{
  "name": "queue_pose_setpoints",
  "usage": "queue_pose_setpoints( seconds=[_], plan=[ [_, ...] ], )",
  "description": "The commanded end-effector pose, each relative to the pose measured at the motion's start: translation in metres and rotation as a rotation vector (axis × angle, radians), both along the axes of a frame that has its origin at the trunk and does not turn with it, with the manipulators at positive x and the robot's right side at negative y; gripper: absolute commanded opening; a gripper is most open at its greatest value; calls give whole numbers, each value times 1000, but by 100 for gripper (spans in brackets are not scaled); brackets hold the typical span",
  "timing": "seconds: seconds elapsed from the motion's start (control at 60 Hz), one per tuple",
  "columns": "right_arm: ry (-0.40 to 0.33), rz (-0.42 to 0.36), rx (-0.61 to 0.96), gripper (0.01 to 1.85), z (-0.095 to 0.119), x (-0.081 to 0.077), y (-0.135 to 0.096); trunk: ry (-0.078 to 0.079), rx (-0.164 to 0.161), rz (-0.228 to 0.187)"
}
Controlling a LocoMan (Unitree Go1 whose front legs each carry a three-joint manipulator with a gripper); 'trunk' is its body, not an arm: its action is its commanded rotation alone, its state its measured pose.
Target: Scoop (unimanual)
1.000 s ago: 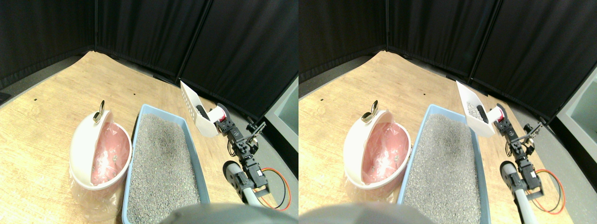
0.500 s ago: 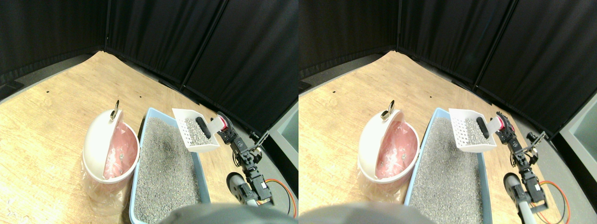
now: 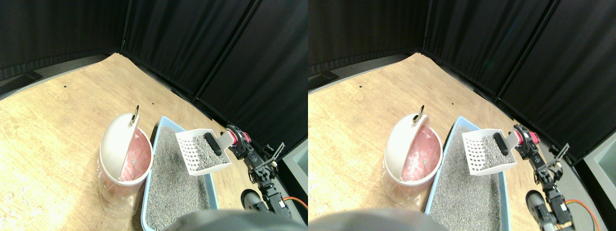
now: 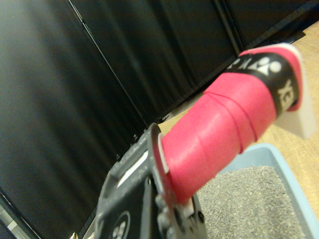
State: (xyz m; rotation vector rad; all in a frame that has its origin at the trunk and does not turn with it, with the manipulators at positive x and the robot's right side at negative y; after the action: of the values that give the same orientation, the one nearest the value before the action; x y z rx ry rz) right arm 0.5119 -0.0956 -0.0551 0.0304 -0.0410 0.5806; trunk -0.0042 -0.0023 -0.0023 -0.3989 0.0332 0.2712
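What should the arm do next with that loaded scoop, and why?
Probably carry the scoop sideways toward the open white bin. The scoop already holds grey litter and a dark lump, and it hangs above the blue litter tray, short of the bin's pink-lined mouth. Keeping it level on the way seems wise, so nothing spills before tipping.

Even overhead light falls bright on the wooden floor (image 3: 57,120), while the black curtains (image 3: 192,43) stay dark. Shadows are soft. The stereo view bows strongly at its edges. In the wrist view the pink wrapped handle (image 4: 224,124) is sharp, close up
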Motion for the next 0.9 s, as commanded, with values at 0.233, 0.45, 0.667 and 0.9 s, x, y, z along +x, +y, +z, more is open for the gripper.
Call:
queue_pose_setpoints(
  seconds=[0.233, 0.45, 0.667, 0.9],
  plan=[
    [-21, 63, -10, 6, 7, -5, 27, 26, -53, 60],
    [-22, 73, -86, 6, 4, -5, 40, 24, -70, 81],
    [-57, 129, -202, 6, 5, -4, 53, 18, -83, 89],
    [-54, 118, -250, 6, 12, -1, 65, 11, -95, 102]
  ],
)
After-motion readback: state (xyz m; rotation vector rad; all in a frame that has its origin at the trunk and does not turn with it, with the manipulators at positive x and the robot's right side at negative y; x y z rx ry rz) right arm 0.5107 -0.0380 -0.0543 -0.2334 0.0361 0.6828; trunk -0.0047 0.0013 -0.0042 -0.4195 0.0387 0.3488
